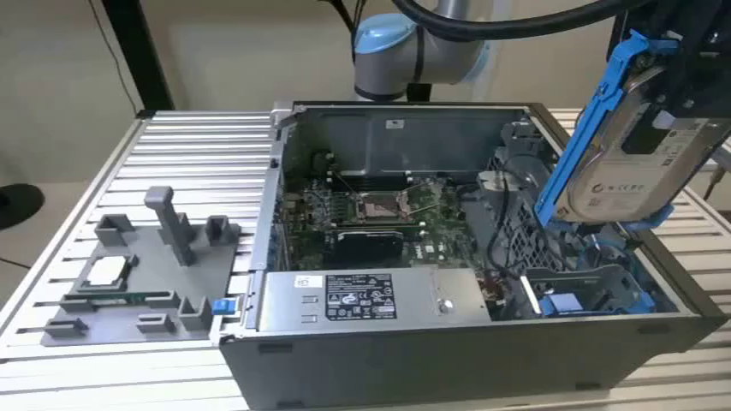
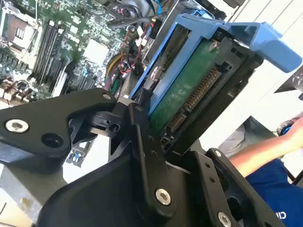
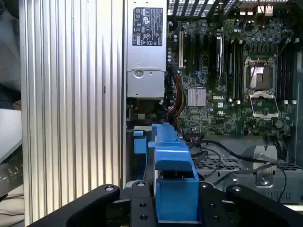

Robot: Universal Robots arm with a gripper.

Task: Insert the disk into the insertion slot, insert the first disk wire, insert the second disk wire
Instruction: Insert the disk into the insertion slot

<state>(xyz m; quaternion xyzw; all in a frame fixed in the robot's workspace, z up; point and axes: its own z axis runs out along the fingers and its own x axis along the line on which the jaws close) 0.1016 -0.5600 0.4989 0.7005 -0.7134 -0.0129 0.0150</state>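
The disk (image 1: 634, 158), silver-grey in its blue carrier, hangs tilted in the air over the exterior view's right corner of the open computer case (image 1: 457, 360), above what looks like the insertion slot (image 1: 594, 282) and not yet in it. The fingers (image 2: 144, 146) are clenched on it from both sides; in the first wrist view the carrier (image 3: 173, 161) sits squarely between them. Black cables (image 3: 222, 151) lie loose just beside the bay. Because the disk is canted, a corner of the carrier could catch the bay's edge or snag those cables. A hard jam could twist it in the grip. A person's arm (image 2: 258, 151) is near.
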